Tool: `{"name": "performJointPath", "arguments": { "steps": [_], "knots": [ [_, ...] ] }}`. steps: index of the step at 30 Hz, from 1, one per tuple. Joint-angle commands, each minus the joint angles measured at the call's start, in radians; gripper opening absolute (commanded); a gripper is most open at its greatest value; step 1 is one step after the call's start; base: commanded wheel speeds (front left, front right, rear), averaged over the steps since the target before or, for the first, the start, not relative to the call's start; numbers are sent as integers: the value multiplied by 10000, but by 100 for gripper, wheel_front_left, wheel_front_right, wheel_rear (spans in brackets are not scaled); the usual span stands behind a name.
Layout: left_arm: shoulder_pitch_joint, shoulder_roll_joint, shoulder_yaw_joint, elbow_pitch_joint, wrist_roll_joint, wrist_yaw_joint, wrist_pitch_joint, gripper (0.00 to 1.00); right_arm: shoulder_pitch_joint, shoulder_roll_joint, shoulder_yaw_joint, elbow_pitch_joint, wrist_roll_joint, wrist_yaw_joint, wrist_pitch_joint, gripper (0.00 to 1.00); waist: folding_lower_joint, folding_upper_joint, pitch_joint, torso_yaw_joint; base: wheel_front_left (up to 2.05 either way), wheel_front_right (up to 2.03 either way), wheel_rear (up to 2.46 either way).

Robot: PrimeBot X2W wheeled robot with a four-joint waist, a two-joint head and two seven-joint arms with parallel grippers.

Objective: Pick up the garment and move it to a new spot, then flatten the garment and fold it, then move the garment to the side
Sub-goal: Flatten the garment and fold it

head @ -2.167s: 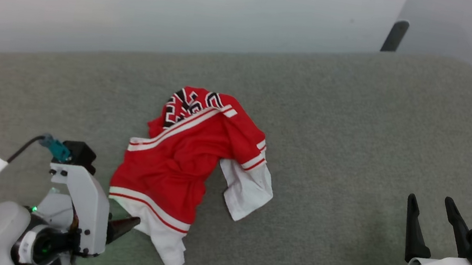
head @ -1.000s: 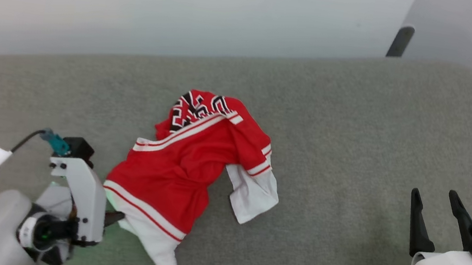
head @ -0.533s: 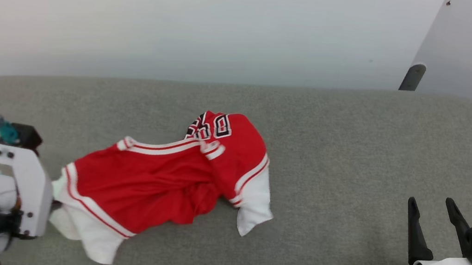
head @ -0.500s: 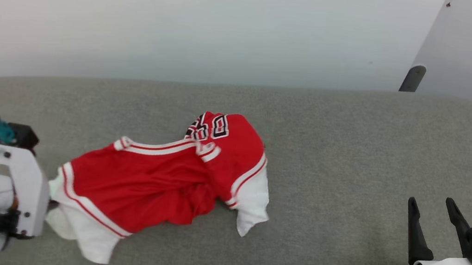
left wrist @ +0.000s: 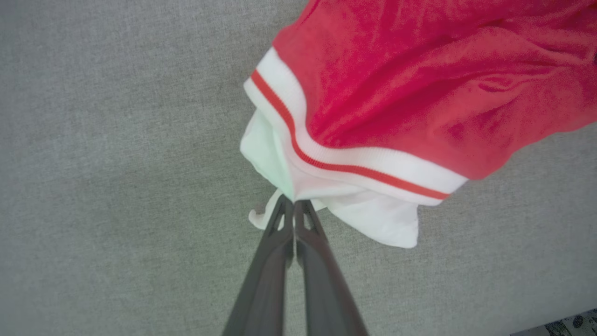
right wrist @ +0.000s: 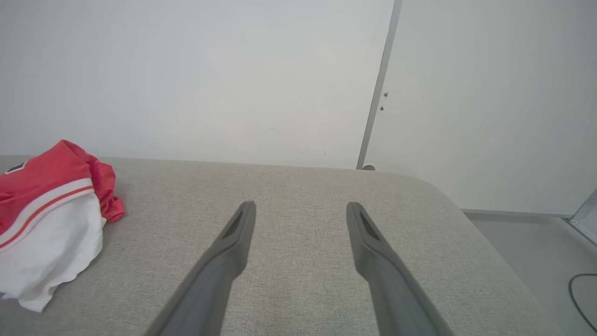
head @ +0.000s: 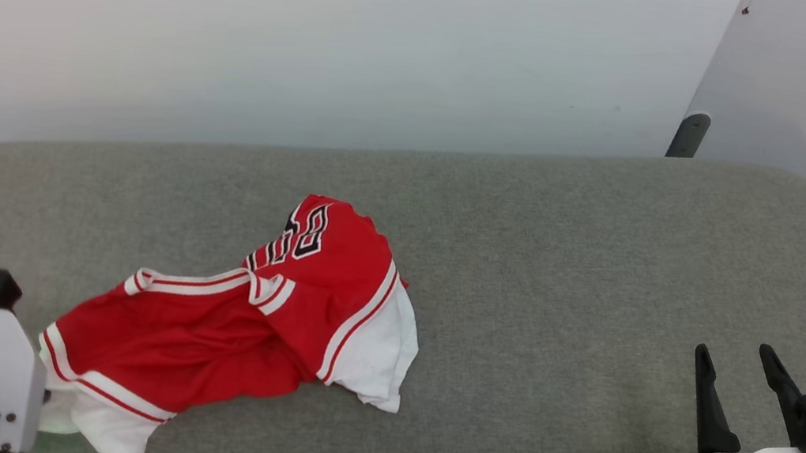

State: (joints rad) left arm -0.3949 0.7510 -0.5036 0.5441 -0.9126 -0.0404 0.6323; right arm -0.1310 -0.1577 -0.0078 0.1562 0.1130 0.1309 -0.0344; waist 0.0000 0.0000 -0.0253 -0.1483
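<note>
**Sleeve pinched, shirt on the move**

Your left gripper point(left wrist: 294, 203) has its fingers pressed together on a fold of the white sleeve of the shirt point(head: 238, 314). A couple of seconds ago those fingers were only just beside that sleeve. Since then the shirt has been pulled out of its bunched heap into a long trail toward your left. The lettered chest end is farthest from the gripper, and the other white sleeve lags at the right. The shirt lies on the grey cushion point(head: 562, 282), left of centre. Note that the head camera has also shifted, so part of the apparent slide is the view moving. Your right gripper point(head: 734, 350) is spread wide and empty, well apart from the shirt. The relocation looks under way; flattening and folding are not yet begun.
</note>
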Motion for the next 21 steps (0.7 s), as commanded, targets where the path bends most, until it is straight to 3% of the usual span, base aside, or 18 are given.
{"name": "performJointPath", "arguments": {
  "steps": [1,3,4,6,7,9,21],
  "knots": [
    [89,-46,17,53,-16,-48,-74,0,93,-29,11,-43,28,-3,7,100,0,0,10,-11,0,0,0],
    [110,-232,24,280,-88,-124,-276,0,128,-19,14,-85,16,-3,46,100,0,0,22,-19,0,0,0],
    [94,-368,18,504,-82,-168,-445,26,145,-6,16,-119,-11,-3,82,100,0,0,28,-10,0,0,0],
    [-2,-487,31,670,-115,-216,-588,44,159,-11,23,-145,-19,-3,122,100,0,0,21,33,0,0,0],
    [-47,-535,51,744,-133,-231,-688,75,165,-15,36,-154,-13,-3,128,100,0,0,10,56,0,0,0],
    [-110,-549,5,812,-16,-304,-852,100,190,-21,49,-167,-8,-3,161,100,0,0,-20,125,0,0,0],
    [-373,-516,124,26,111,-315,-1535,100,355,36,71,-162,136,-3,218,100,0,0,-430,926,0,0,0]
  ]
}}
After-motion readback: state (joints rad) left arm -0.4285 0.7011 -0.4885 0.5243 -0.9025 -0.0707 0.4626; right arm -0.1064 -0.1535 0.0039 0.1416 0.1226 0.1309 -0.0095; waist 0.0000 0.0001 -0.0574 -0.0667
